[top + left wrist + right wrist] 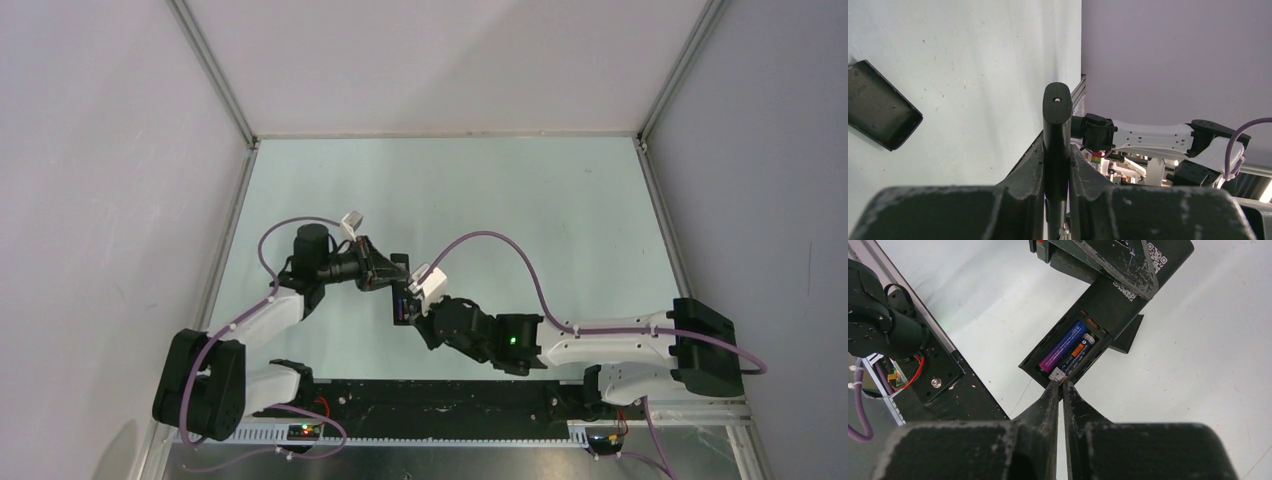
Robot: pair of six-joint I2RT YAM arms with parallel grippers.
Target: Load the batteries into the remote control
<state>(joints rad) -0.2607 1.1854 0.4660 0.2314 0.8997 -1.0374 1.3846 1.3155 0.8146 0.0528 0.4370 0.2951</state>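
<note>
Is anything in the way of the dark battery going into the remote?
Nothing visible. The dark battery already lies in the recess of the remote control beside the blue-purple battery, with the right gripper tips at its pale end.

The table (520, 190) is a pale, mint-tinted matte sheet, edged at the left, right and far sides by thin metal strips where the walls meet it. One loose thing lies flat on it: a small black cover plate (879, 106) with rounded corners and faint lettering near one end. In the left wrist view it sits askew and is partly cut off by the picture's edge. The surface around the cover plate carries faint specks and light scuffs, thickest just beside its lower corner. Well apart from the cover plate, a black mounting rail (440, 396) runs along the table's near edge.
</note>
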